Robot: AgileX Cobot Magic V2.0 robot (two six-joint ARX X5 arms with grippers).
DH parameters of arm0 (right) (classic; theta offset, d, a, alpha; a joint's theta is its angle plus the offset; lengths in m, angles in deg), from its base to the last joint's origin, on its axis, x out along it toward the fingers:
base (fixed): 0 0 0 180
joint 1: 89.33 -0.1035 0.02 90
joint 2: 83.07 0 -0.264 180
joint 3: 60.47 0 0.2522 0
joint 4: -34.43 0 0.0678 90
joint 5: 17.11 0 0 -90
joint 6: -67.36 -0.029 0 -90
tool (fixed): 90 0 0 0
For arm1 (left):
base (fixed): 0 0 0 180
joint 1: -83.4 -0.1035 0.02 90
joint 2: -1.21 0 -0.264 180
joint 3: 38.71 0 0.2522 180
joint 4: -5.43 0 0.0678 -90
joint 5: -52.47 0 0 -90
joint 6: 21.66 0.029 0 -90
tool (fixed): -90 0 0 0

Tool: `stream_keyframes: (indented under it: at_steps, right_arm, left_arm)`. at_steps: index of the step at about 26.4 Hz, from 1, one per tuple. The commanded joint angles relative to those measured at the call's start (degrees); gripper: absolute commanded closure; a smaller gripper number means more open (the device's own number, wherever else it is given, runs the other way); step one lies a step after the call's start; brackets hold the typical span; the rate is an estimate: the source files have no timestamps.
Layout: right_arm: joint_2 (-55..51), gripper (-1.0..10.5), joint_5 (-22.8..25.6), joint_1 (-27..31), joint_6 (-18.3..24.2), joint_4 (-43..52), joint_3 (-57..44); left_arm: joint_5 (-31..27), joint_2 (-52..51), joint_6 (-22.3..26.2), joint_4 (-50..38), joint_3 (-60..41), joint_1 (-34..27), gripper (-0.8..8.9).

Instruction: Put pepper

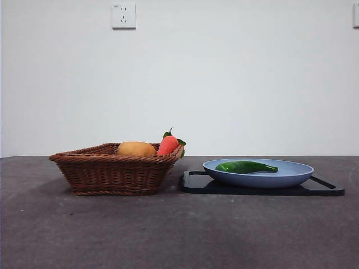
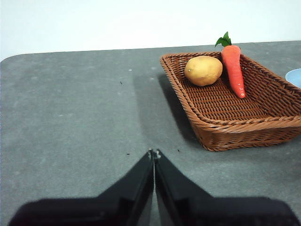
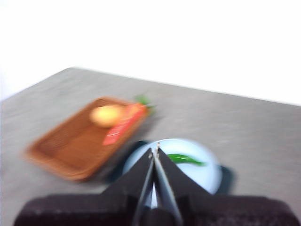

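While neither arm appears in the front view, both wrist cameras show their jaws pressed together with nothing between them: the left gripper [image 2: 154,153] is poised above bare grey table [image 2: 70,117] beside the basket, and the right gripper [image 3: 154,150] is held high, short of the plate, its picture blurred.

The long, glossy dark green pepper [image 1: 245,167] lies on its side in the shallow pale blue plate [image 1: 291,174], its pointed end towards the plate's far side from the basket. The plate rests on a flat black tray [image 1: 193,182]. Just beside the tray stands the brown woven wicker basket [image 1: 106,174], holding a rounded tan potato [image 1: 136,149] and an orange-red carrot with green leaves [image 1: 168,144].

Assessment: the task does not name a destination. If the plate is intended, placement looks complete and only withdrawal remains. If the basket is intended, nothing is done; the pepper is untouched, and grasp, transfer and release all remain, likely for the right gripper.
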Motion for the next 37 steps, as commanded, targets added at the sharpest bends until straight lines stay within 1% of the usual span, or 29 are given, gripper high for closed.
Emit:
stream_keyframes:
  at_steps: [1, 2, 4, 7, 8, 10, 13, 15, 18, 26, 29, 33, 37]
  right_arm:
    - [-5.14, 9.4, 2.82, 0.13, -0.85, 7.69, -9.51]
    - [-7.74, 9.4, 2.82, 0.13, -1.42, 11.26, -13.9]
    - [-11.06, 9.4, 2.99, 0.13, -1.86, 15.06, -19.15]
    - [-15.72, 9.4, 5.29, 0.09, -2.6, 19.34, -26.21]
    - [-17.09, 9.4, 5.7, 0.07, -3.48, 20.7, -28.48]
    - [-19.43, 9.4, 5.88, 0.07, -4.79, 22.34, -32.15]
    - [-22.58, 9.4, 8.9, 0.04, -6.6, 23.63, -36.98]
    - [-24.17, 9.4, 9.11, 0.04, -7.37, 23.58, -39.41]
    - [-25.97, 9.4, 10.21, 0.04, -7.89, 23.5, -41.94]
    - [-26.38, 9.4, 10.14, 0.04, -8.0, 21.4, -44.54]
    - [-26.38, 9.4, 10.19, 0.07, -7.96, 18.95, -44.52]
    - [-26.38, 9.4, 10.12, 0.07, -9.16, 19.32, -44.52]
    - [-26.38, 9.4, 10.14, 0.07, -9.14, 19.39, -44.52]
  left_arm:
    - [0.0, -0.17, -0.55, -0.33, -0.59, -0.15, 8.05]
    - [0.0, -0.17, -0.55, -0.33, -0.59, -0.15, 8.05]
    - [0.0, -0.17, -0.55, -0.33, -0.59, -0.15, 8.05]
    - [0.0, -0.17, -0.55, -0.33, -0.59, -0.15, 8.05]
    - [0.0, -0.17, -0.55, -0.33, -0.59, -0.15, 8.05]
    - [0.0, -0.17, -0.57, -0.33, -0.59, -0.15, 8.05]
    - [0.02, -0.17, -0.55, -0.33, -0.59, -0.15, 8.05]
    - [-0.04, -0.17, -0.57, -0.35, -0.59, -0.15, 8.05]
    - [0.0, -0.17, -0.55, -0.35, -0.59, -0.15, 8.05]
    - [0.0, -0.17, -0.55, -0.35, -0.59, -0.15, 8.05]
    - [0.0, -0.17, -0.55, -0.35, -0.59, -0.15, 8.05]
    - [0.0, -0.17, -0.55, -0.37, -0.59, -0.15, 8.05]
    - [0.02, -0.17, -0.55, -0.35, -0.59, -0.15, 8.05]
